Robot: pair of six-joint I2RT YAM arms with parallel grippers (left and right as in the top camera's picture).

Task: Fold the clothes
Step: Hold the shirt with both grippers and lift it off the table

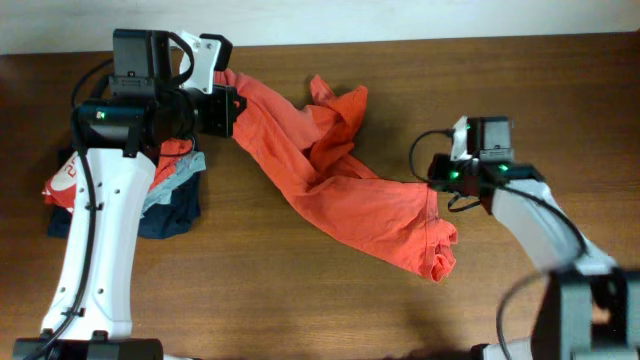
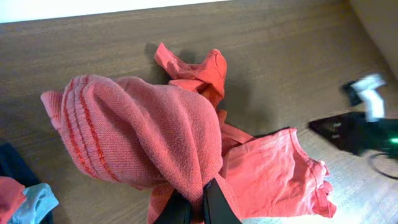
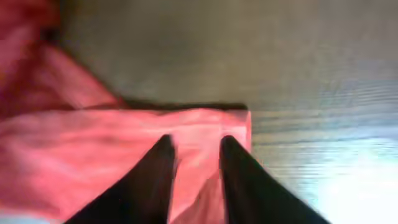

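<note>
On the brown wooden tabletop (image 1: 300, 310), a big orange-red cloth T-shirt (image 1: 350, 200) is partly lying all crumpled up in a long strip, with its left end held up in the air. It is running from the far left side down toward the right side. At the far left end, the left hand (image 1: 230, 108) is pinching a bunch of the shirt, and its two fingers are squeezing tight together on the cloth. Right in front of those fingers, the cloth is puffing up in a round lump. At the other end, the right hand (image 3: 196, 144) is hanging over a corner of the shirt. Its two dark fingers (image 3: 155, 180) are standing a little apart, and the red cloth is showing between them. I cannot tell if they are touching the cloth. Beside the left end of the shirt, a small pile of folded red, grey and dark blue clothes (image 1: 170, 200) is sitting partly under the white left arm (image 1: 100, 240).
</note>
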